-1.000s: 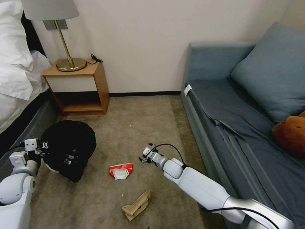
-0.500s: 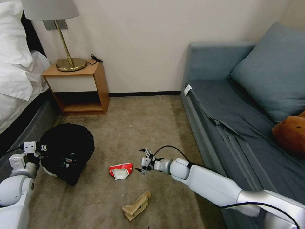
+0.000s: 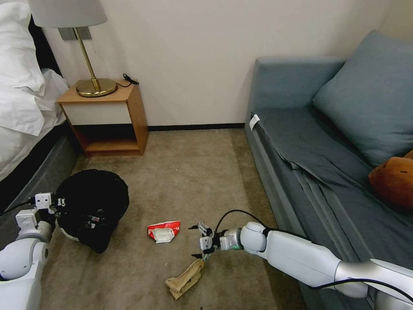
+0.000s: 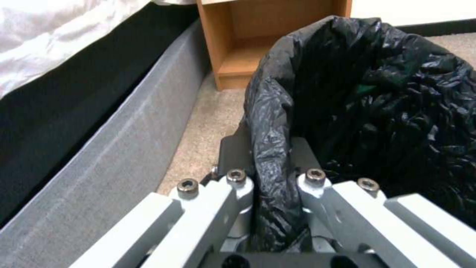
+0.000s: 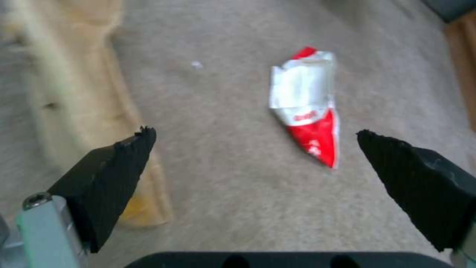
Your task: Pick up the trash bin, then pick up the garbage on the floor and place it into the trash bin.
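- The sofa [image 3: 327, 142] fills the right side of the room; a bed [image 3: 21, 99] lies at the left, with a wooden nightstand [image 3: 107, 116] against the wall.
- The trash bin [image 3: 92, 206], lined with a black bag, is tilted over the carpet near the bed, its rim clamped by the left tool [image 4: 273, 175].
- The brown paper [image 3: 186, 277] lies on the carpet, just beside the right tool [image 3: 202, 243], whose fingers are spread wide apart, holding nothing.
- The red-and-white wrapper [image 3: 163, 231] lies on the carpet between the bin and the right tool.
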You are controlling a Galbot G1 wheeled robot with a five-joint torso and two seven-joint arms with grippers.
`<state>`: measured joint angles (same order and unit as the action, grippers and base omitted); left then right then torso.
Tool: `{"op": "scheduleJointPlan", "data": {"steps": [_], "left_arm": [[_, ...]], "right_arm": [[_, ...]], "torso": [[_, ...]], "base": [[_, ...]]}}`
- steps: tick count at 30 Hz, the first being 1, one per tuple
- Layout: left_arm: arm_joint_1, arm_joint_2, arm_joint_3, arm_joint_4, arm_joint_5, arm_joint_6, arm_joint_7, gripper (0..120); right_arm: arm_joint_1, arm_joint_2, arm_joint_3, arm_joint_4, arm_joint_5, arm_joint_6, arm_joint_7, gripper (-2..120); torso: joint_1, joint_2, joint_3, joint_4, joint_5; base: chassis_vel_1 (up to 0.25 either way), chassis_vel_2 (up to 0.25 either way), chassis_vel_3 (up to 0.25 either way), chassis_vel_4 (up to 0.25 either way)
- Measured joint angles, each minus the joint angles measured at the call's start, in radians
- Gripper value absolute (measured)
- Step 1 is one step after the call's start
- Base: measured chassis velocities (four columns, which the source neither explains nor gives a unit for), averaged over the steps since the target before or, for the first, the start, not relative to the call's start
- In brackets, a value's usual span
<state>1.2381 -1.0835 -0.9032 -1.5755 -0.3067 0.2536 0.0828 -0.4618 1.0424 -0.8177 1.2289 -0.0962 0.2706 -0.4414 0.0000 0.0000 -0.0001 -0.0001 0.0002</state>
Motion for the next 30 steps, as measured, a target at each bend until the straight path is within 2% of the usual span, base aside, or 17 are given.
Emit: {"op": "scheduleJointPlan", "data": {"steps": [6, 15, 30], "left_arm": [[-0.011, -0.001, 0.007, 0.002, 0.009, 0.000, 0.000, 4], [-0.024, -0.010, 0.019, 0.007, 0.022, 0.003, 0.000, 4], [-0.031, -0.023, 0.021, 0.010, 0.028, 0.005, -0.001, 4]], "right_arm": [[-0.001, -0.016, 0.001, 0.020, -0.019, 0.034, -0.086, 100], [-0.039, 0.009, 0.017, -0.015, -0.077, 0.067, -0.116, 100], [-0.071, 0.156, 0.022, -0.181, -0.170, 0.074, -0.068, 100]], "torso": [[0.000, 0.000, 0.000, 0.0001, -0.0001], [0.000, 0.000, 0.000, 0.0000, -0.0001], [0.000, 0.000, 0.000, 0.0003, -0.0002]], "base": [[0.000, 0.000, 0.000, 0.000], [0.000, 0.000, 0.000, 0.000], [0.000, 0.000, 0.000, 0.000]]}}
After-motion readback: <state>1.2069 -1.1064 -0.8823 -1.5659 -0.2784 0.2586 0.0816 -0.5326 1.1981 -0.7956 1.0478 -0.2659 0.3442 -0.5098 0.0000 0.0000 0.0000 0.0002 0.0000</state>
